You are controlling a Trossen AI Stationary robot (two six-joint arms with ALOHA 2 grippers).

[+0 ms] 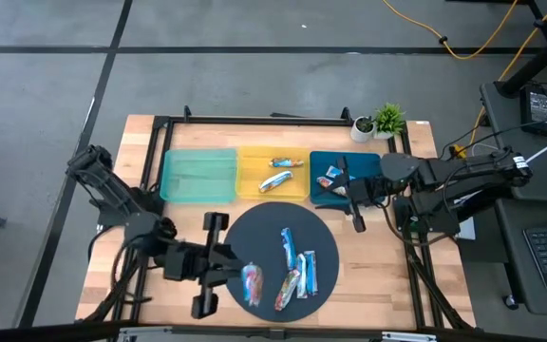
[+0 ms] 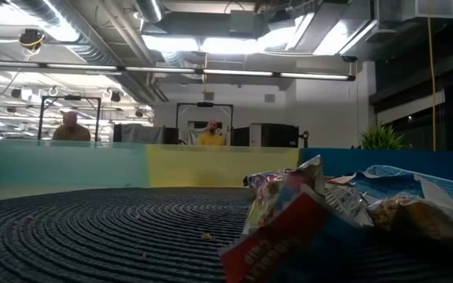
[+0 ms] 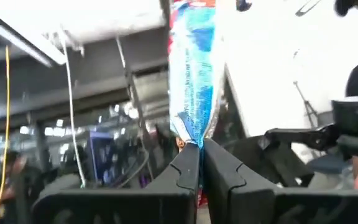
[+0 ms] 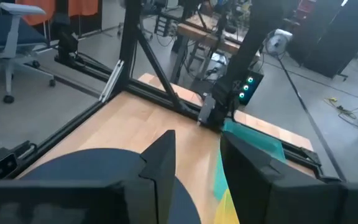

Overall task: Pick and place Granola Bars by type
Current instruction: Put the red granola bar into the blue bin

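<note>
My left gripper (image 1: 238,275) hovers over the near left part of the round dark mat (image 1: 269,223), shut on a blue, white and red granola bar (image 3: 191,74). Several more bars (image 1: 297,271) lie flat on the mat. Two bars (image 1: 279,172) lie in the yellow tray (image 1: 250,176), and some (image 1: 330,179) in the blue tray (image 1: 368,163). The teal tray (image 1: 198,174) holds none. My right gripper (image 4: 196,168) hangs open above the blue tray, with nothing between its fingers. My left gripper pinches one end of the bar (image 3: 190,138) between its two fingertips (image 3: 182,168). The fingers come from the table's left and slant upward. The bar sticks out past the fingertips in line with them, lifted clear of the mat.
A small potted plant (image 1: 387,121) and a white cup (image 1: 362,126) stand at the far right of the table. A black frame rail (image 1: 254,121) runs along the far edge. In the low view, people sit in the room behind the trays.
</note>
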